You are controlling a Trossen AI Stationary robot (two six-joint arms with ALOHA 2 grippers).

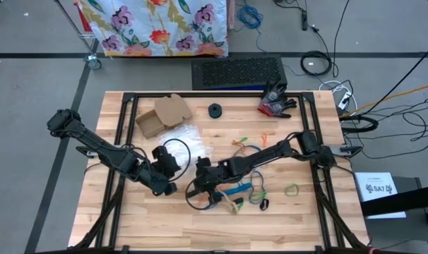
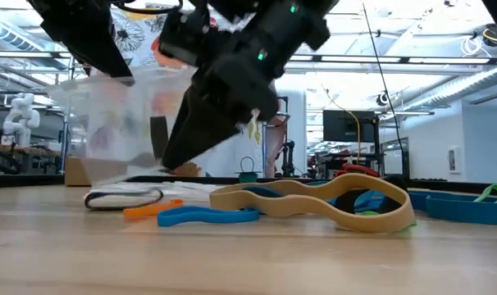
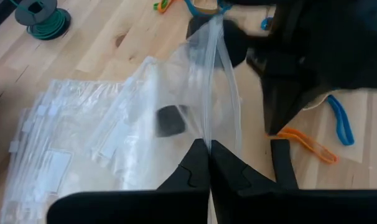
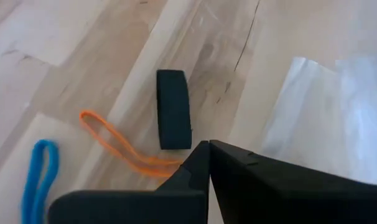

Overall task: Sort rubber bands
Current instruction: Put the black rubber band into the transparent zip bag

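While the left gripper is closed on the edge of a clear plastic bag and holds it up, the right gripper stands just beside that bag with its fingers pressed together, and I see no band between them. The thin orange rubber band, the flat black rubber band and the thin blue rubber band lie on the wooden table near the bag. I think the right gripper must open again and come down over one band only, while the left one keeps the bag mouth steady.

grey floor, floral cloth, black cables, ceiling beams.
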